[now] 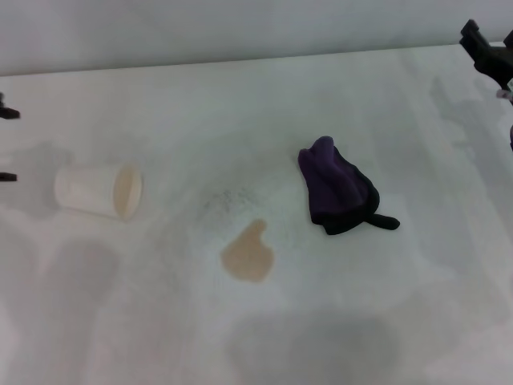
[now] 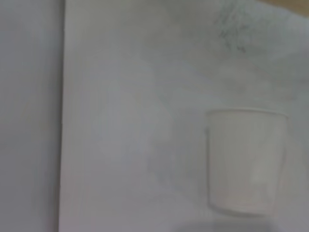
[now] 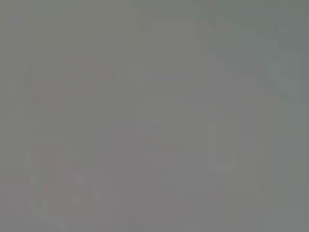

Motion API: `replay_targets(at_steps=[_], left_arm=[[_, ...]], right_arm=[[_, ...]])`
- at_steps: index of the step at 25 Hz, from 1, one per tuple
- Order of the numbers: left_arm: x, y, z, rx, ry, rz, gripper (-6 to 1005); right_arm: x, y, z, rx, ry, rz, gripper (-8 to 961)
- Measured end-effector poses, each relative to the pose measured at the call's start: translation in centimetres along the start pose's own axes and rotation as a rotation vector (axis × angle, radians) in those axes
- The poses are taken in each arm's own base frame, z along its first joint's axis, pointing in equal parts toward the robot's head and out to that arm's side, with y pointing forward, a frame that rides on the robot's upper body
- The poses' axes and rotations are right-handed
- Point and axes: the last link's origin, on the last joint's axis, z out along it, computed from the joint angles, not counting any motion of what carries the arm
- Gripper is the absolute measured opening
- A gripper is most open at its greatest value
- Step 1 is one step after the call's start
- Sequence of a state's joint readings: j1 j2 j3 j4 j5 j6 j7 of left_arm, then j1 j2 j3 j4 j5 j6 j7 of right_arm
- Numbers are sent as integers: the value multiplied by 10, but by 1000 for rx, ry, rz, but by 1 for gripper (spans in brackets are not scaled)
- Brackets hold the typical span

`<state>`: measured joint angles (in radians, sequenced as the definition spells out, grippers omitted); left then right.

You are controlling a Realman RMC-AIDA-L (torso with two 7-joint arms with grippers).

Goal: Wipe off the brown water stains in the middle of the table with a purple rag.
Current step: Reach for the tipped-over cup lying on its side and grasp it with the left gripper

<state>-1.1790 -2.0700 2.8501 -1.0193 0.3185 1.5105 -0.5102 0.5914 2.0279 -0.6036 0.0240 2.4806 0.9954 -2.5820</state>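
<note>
Two grippers at table (image 1: 417,321) edges: left gripper (image 1: 6,144) far left, right gripper (image 1: 489,56) far right corner; both open. Purple rag (image 1: 337,188) bunched right of centre. Brown stain (image 1: 248,255) near-left of rag, apart. Paper cup (image 1: 98,191) on side, left.

Black angular right gripper (image 1: 486,50), small pale fitting
</note>
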Motion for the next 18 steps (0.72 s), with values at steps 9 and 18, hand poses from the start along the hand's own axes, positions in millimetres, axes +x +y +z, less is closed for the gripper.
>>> replay_targets(at_steps=[9,18], left_arm=[[22,1,24,-71,88,36,890],[33,4,42,-101,127,54,891]], right_arm=[[-2,-1,1,4,-6,0,856],[-2,-6,-1,23,-7,8,855]])
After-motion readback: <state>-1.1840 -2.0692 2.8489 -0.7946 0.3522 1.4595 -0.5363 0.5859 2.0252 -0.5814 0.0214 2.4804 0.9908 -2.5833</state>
